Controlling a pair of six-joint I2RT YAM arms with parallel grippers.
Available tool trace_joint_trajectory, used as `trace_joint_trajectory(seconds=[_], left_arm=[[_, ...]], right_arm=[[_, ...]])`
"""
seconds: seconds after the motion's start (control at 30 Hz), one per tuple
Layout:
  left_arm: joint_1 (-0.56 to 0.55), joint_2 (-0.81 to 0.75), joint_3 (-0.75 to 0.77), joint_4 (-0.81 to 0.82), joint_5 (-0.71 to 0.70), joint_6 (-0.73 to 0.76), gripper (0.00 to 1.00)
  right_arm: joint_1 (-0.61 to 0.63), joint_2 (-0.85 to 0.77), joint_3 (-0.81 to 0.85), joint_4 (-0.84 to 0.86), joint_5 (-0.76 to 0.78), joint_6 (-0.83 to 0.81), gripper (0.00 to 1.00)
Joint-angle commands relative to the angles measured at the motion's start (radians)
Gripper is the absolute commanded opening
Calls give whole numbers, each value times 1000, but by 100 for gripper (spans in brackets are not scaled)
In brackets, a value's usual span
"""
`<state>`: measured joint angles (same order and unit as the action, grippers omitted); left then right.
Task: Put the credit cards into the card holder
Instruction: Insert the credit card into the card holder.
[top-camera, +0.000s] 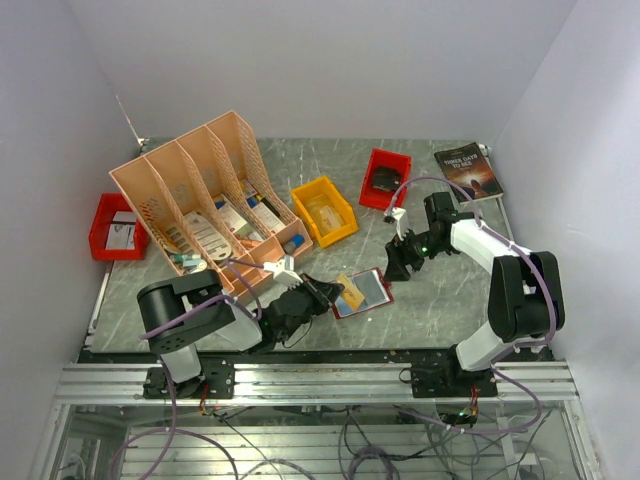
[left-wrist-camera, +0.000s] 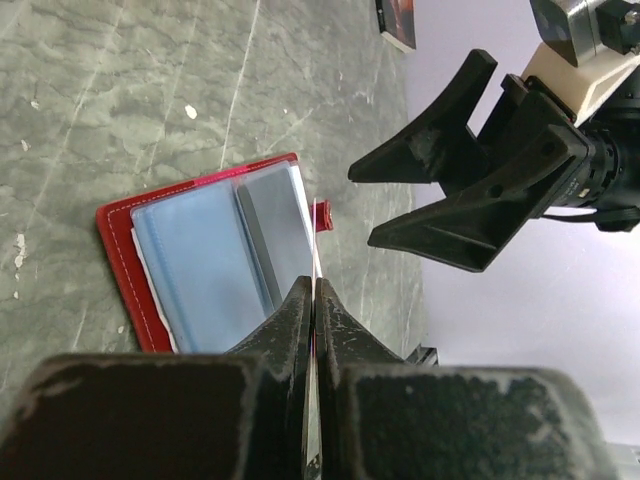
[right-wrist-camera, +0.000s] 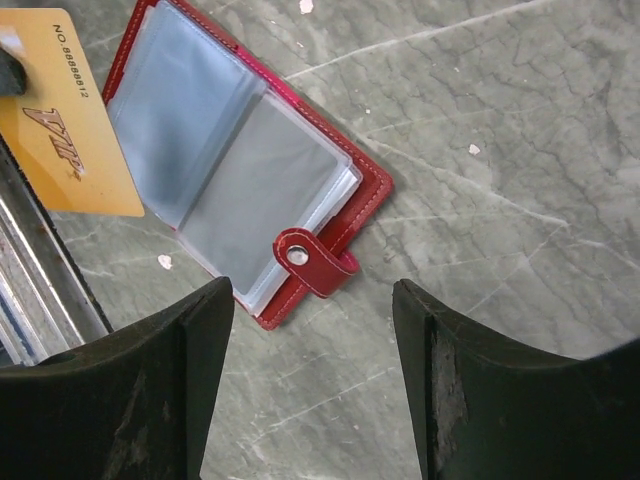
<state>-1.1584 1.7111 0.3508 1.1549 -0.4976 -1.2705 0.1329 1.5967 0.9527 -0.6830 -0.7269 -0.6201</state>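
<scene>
The red card holder (top-camera: 368, 291) lies open on the table near the front middle, its clear pockets up. It also shows in the left wrist view (left-wrist-camera: 118, 228) and in the right wrist view (right-wrist-camera: 365, 195), with its snap strap at the near edge. My left gripper (top-camera: 332, 293) is shut on an orange-yellow credit card (top-camera: 350, 293), held edge-on (left-wrist-camera: 318, 262) at the holder's left side; its face shows in the right wrist view (right-wrist-camera: 62, 135). My right gripper (top-camera: 397, 267) is open and empty, just right of the holder (right-wrist-camera: 312, 350).
A peach file rack (top-camera: 205, 195) with papers stands at the back left. A red bin (top-camera: 115, 227) is at far left, a yellow bin (top-camera: 323, 210) and a second red bin (top-camera: 385, 178) at the back middle. A dark book (top-camera: 468, 170) lies at back right.
</scene>
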Motion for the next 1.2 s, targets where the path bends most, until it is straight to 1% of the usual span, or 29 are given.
trace_joint_trajectory(seconds=[0.0, 0.2, 0.37, 0.57, 0.77, 0.93, 1.17], left_arm=[[-5, -24, 46, -77, -80, -7, 7], [10, -1, 63, -111, -45, -47, 7], [23, 5, 75, -127, -22, -49, 7], [47, 47, 79, -97, 18, -64, 7], [52, 55, 82, -113, 27, -69, 7], [58, 90, 80, -73, 49, -79, 7], [61, 109, 85, -64, 59, -84, 7]], right_arm=[[6, 29, 5, 12, 36, 11, 65], [11, 54, 8, 10, 51, 8, 64], [20, 80, 14, -5, 54, 1, 61], [34, 99, 19, -8, 61, 4, 60], [35, 115, 21, -9, 68, 5, 59], [37, 126, 22, -10, 73, 5, 59], [40, 135, 23, -13, 73, 6, 57]])
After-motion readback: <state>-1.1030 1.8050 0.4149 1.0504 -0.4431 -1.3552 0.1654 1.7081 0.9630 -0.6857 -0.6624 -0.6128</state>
